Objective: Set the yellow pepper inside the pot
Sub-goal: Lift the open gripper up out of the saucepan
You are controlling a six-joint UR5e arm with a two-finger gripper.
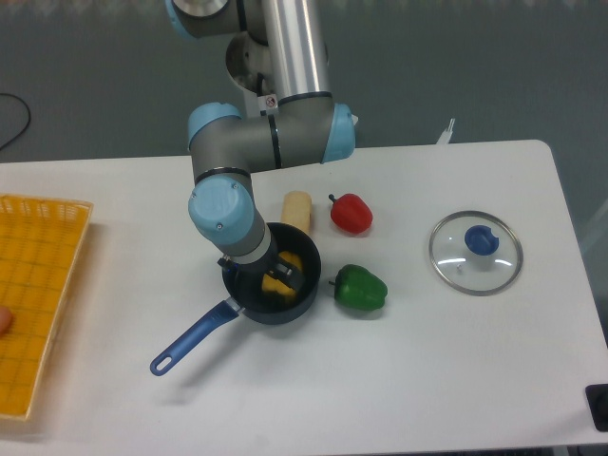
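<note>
Near the table's [456, 380] middle: small glossy yellow pepper [282, 275] inside round dark blue-grey pot [275, 309].
Claw [276, 275] opening; release fully, lift straight up.

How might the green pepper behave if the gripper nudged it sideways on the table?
The green pepper looks rounded and lobed, so it would probably rock or roll unevenly rather than slide straight. Its glossy skin suggests a smooth, possibly slippery surface. It lies close to the pot, so a push that way would likely bump it against the pot's wall.
</note>
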